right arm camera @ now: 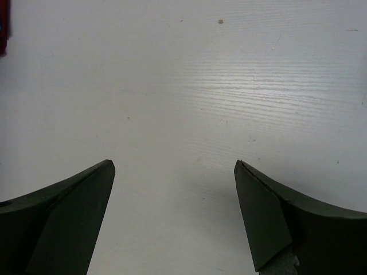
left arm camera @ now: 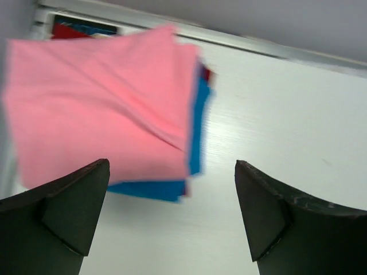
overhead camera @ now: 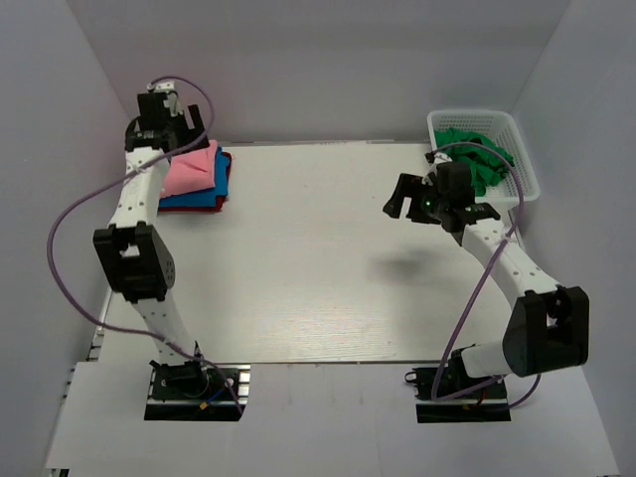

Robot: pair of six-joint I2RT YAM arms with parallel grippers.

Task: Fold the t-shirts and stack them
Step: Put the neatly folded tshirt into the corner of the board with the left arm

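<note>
Shirts in folded stack, far left of worktop (overhead camera: 318,288): three. One pink shirt (overhead camera: 191,169) on top, one blue shirt (overhead camera: 194,202), one red shirt (overhead camera: 227,179).
Green shirts (overhead camera: 477,154): tangled heap, number cannot be told from here.
Basket (overhead camera: 524,169): one, white lattice.
Worktop: one.
Arms: two, left arm (overhead camera: 134,258) and right arm (overhead camera: 542,328).
Pincers: two, one per arm, left pincer (left arm camera: 172,165) and right pincer (right arm camera: 175,163). Two fingers each, four in all.
Purple cables: two, left cable (overhead camera: 52,238) and right cable (overhead camera: 475,298).
</note>
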